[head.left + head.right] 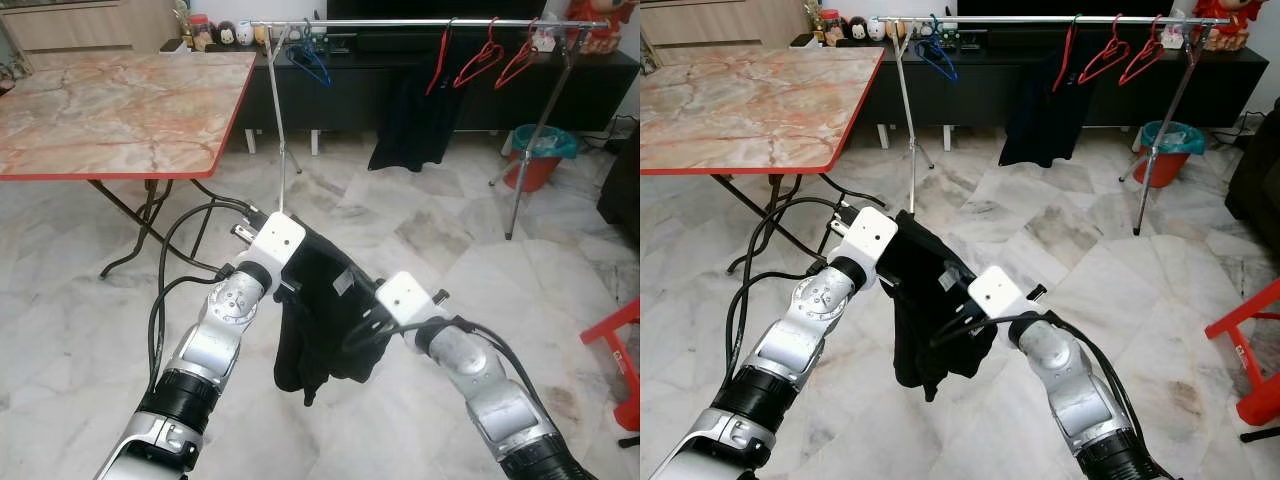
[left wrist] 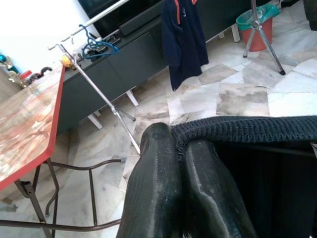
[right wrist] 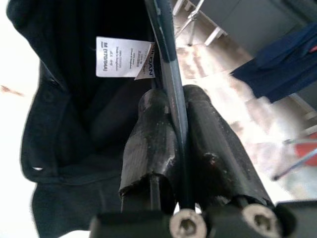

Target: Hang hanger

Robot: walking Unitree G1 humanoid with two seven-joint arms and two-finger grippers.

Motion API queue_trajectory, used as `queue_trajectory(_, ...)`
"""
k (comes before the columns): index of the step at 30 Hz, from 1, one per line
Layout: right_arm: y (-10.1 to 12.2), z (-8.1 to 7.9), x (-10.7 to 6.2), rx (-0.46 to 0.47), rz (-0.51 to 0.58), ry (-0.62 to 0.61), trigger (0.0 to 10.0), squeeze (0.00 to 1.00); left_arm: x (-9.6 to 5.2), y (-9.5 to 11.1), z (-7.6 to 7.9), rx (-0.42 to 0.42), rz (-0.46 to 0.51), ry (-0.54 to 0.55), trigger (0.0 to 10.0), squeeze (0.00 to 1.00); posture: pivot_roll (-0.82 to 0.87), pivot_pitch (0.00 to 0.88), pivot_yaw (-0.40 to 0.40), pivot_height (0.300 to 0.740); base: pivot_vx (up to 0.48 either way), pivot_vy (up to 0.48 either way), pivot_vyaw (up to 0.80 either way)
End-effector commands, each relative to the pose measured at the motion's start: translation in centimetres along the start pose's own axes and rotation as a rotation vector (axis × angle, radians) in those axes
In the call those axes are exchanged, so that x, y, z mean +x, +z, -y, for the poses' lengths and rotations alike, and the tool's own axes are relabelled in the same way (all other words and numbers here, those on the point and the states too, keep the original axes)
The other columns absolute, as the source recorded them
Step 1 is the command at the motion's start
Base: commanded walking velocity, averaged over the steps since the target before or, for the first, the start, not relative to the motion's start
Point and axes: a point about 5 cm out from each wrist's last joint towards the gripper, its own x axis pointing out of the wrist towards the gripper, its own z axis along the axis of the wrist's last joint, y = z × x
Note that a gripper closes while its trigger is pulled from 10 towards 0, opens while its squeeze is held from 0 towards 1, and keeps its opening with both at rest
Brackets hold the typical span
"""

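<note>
Left pincer [image 2: 178,163] clamped on black shirt [image 1: 325,320] collar; right pincer [image 3: 181,134] clamped on the shirt's collar edge. Both mid-air, clothes rail [image 1: 420,22] well ahead. Best: keep grips level, approach rail, hook over bar.

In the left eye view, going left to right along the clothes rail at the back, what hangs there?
Blue hanger → dark garment on a red hanger → empty red hanger → another empty red hanger, all on the rail.
</note>
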Motion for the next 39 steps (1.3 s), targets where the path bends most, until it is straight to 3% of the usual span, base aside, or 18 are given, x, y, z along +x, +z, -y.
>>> queue_trajectory(1,-3.1,1.0,-0.7,-0.024,-0.142,-0.078,0.0,0.00,-0.5,1.3,-3.0,0.001,0.078,0.115,10.0,0.00,0.06,0.000,0.035,0.740,0.000,0.000,0.00)
queue_trajectory(3,-3.1,1.2,-0.8,-0.053,-0.147,-0.115,0.0,0.00,-0.5,1.5,-3.1,-0.014,0.090,0.121,10.0,0.00,0.06,0.000,0.035,0.740,0.000,0.000,0.00)
queue_trajectory(4,-3.2,1.6,-0.8,-0.133,-0.162,-0.169,0.0,0.00,-0.4,1.7,-3.2,-0.025,0.103,0.125,10.0,0.00,0.06,0.000,0.036,0.740,0.000,0.000,0.00)
queue_trajectory(7,-3.1,1.6,-0.8,-0.159,-0.151,-0.212,0.0,0.00,-0.3,1.9,-3.2,-0.035,0.117,0.129,10.0,0.00,0.05,0.000,0.036,0.740,0.000,0.000,0.00)
queue_trajectory(11,-2.4,1.4,-0.8,-0.090,-0.092,-0.342,0.0,0.00,-0.2,2.5,-3.1,-0.048,0.150,0.131,10.0,0.00,0.06,0.000,0.037,0.740,0.000,0.000,0.00)
queue_trajectory(13,-2.2,1.4,-0.8,0.030,-0.075,-0.386,0.0,0.00,-0.3,2.5,-3.1,-0.051,0.152,0.132,10.0,0.00,0.06,0.000,0.037,0.740,0.000,0.000,0.00)
queue_trajectory(18,-2.4,0.6,-0.5,0.170,-0.072,-0.353,0.0,0.00,-0.3,2.5,-3.2,-0.056,0.157,0.137,10.0,0.00,0.06,0.000,0.034,0.740,0.000,0.000,0.00)
queue_trajectory(23,-2.5,0.2,-0.4,0.209,-0.062,-0.326,0.0,0.00,-0.3,2.5,-3.3,-0.057,0.159,0.140,10.0,0.00,0.06,0.000,0.033,0.740,0.000,0.000,0.00)
queue_trajectory(25,-2.6,-0.2,-0.3,0.309,-0.057,-0.269,0.0,0.00,-0.3,2.6,-3.2,-0.058,0.163,0.137,10.0,0.00,0.05,0.000,0.033,0.740,0.000,0.000,0.00)
queue_trajectory(34,-2.4,0.3,-0.4,0.313,-0.037,-0.156,0.0,0.00,-0.3,2.8,-2.6,-0.064,0.183,0.091,10.0,0.00,0.05,0.000,0.032,0.740,0.000,0.000,0.00)
queue_trajectory(39,-2.0,1.3,-0.1,0.331,0.001,-0.193,0.0,0.00,-1.0,3.3,-0.7,-0.086,0.238,-0.111,10.0,0.00,0.06,0.000,0.030,0.740,0.000,0.000,0.00)
